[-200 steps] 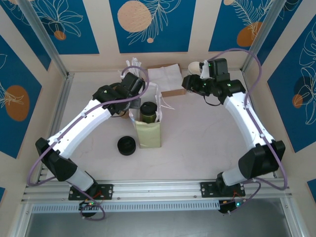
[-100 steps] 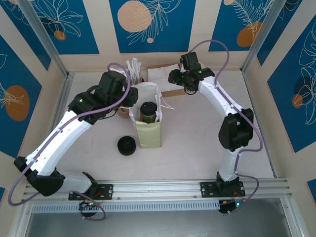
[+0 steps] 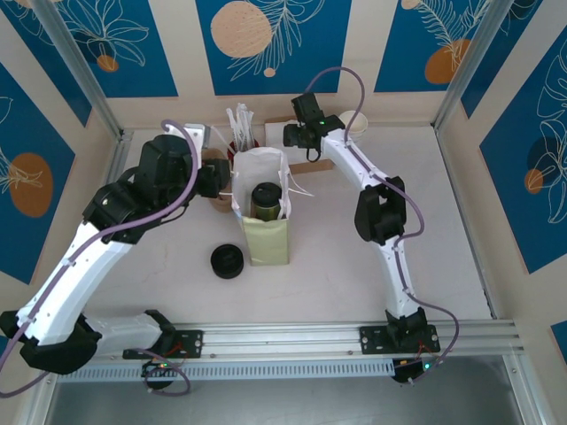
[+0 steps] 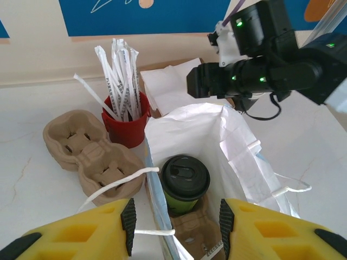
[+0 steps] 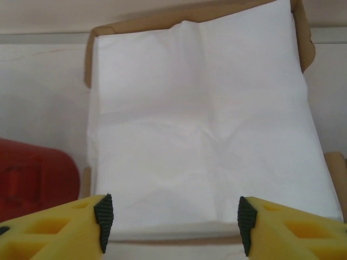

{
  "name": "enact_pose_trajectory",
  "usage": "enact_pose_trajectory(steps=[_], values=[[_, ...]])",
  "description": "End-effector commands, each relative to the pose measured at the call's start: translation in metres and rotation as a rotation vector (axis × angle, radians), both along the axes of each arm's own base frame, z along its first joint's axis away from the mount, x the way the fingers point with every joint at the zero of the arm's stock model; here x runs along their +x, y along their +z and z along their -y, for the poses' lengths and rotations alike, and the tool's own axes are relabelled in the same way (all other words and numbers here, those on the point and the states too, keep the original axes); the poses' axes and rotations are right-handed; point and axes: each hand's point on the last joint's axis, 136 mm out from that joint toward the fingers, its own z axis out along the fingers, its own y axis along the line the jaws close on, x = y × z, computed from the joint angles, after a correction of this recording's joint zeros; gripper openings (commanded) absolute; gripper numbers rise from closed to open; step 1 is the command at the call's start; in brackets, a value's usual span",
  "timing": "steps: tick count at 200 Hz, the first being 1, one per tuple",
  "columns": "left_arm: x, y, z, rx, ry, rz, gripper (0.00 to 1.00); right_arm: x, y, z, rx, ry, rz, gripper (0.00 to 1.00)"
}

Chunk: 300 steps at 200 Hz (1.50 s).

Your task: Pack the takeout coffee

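Left claw is hovering at the lower centre of its wrist view, fingers spread and pinching nothing, facing down into the open white paper bag. The takeout coffee is standing upright inside that bag, lid on, apparently already packed. Right claw is hanging spread over the napkin stack in its cardboard box, probably lining up a pick.

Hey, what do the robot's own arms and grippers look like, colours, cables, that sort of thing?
The left arm and right arm have white shells with black joints, and a purple cable loops along each. Small green lights glow near the right wrist. The left gripper and right gripper have yellow fingers with black inner pads.
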Motion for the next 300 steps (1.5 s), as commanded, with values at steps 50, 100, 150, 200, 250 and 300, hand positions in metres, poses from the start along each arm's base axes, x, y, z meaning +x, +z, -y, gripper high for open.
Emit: enact_pose_trajectory(steps=[50,100,150,200,250,300], values=[[-0.014,-0.002,-0.016,0.002,0.006,0.005,0.48,0.031,-0.05,0.015,-0.161,0.008,-0.01,0.81],[-0.021,0.0,-0.023,-0.014,0.017,0.017,0.54,0.049,-0.067,0.019,-0.148,0.027,0.01,0.85],[-0.024,-0.001,-0.032,-0.005,0.043,0.019,0.57,0.057,-0.077,0.013,-0.111,0.055,0.019,0.86],[-0.025,-0.005,-0.032,-0.005,0.045,0.01,0.59,0.063,-0.086,0.001,-0.134,0.087,0.052,0.86],[-0.027,-0.005,-0.035,0.0,0.052,0.01,0.59,0.064,-0.095,0.002,-0.148,0.088,0.045,0.8],[-0.026,-0.005,-0.034,0.0,0.052,0.01,0.6,0.061,-0.09,-0.003,-0.116,0.109,0.035,0.59]])
